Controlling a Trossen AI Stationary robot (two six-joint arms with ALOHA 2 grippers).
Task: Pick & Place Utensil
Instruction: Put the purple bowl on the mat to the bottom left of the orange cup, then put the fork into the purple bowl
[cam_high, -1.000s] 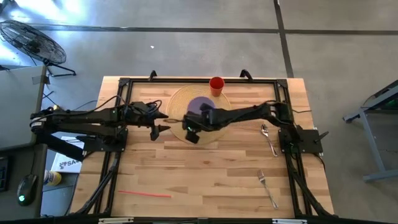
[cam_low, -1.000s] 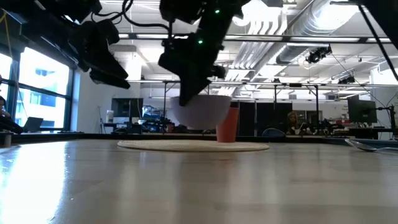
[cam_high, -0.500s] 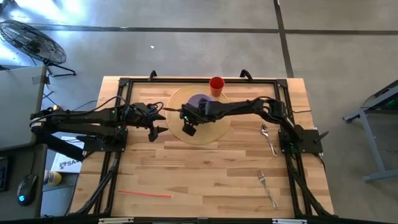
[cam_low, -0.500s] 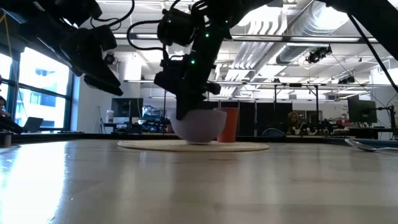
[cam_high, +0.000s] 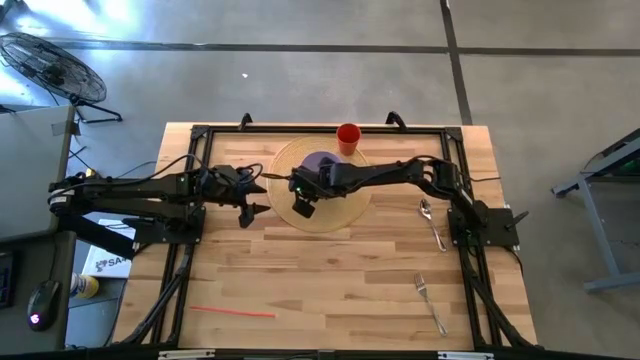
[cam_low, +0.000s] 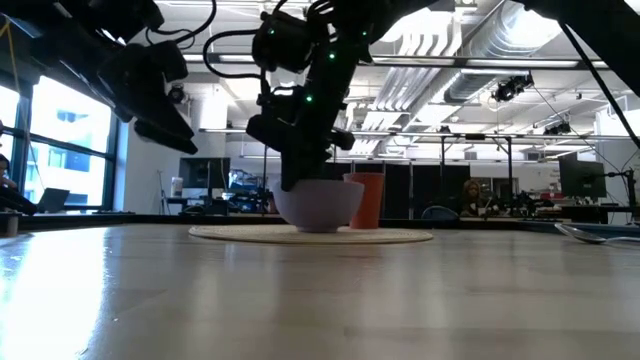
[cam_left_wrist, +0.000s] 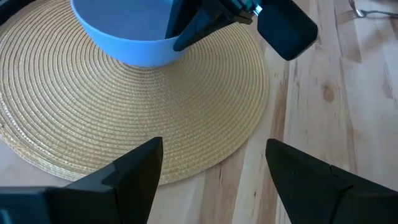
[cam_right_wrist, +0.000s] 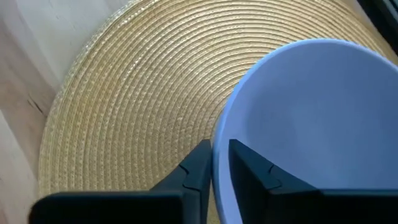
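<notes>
A light blue bowl (cam_high: 322, 165) stands with its base on a round woven placemat (cam_high: 345, 200) at the table's far middle; the low view shows the bowl (cam_low: 320, 204) upright on the mat (cam_low: 310, 235). A red cup (cam_high: 348, 135) stands on the mat's far-right edge. My right gripper (cam_high: 305, 192) is starting to open at the bowl's near-left side. My left gripper (cam_high: 255, 210) hovers open to the left of the mat, touching nothing. A spoon (cam_high: 432, 222) and a fork (cam_high: 430, 300) lie flat on the table's right side. My right gripper (cam_right_wrist: 219, 144) straddles the bowl's rim (cam_right_wrist: 225, 124) on its near-left side. One finger (cam_right_wrist: 249, 165) is inside the bowl and the other finger (cam_right_wrist: 196, 168) outside. The fingers come from above, pointing down. The bowl sits upright with its base on the placemat (cam_right_wrist: 124, 106).
A red straw (cam_high: 232, 312) lies near the table's near-left corner. Black frame rails (cam_high: 180, 270) run along the table's left, right and far sides. Bare wood (cam_high: 330, 280) stretches across the near middle of the table.
My right gripper has carried the bowl toward the far edge and down. The bowl was lifted clear above the placemat; now it rests on it, closer to the cup. The gripper has begun to open at the rim.
</notes>
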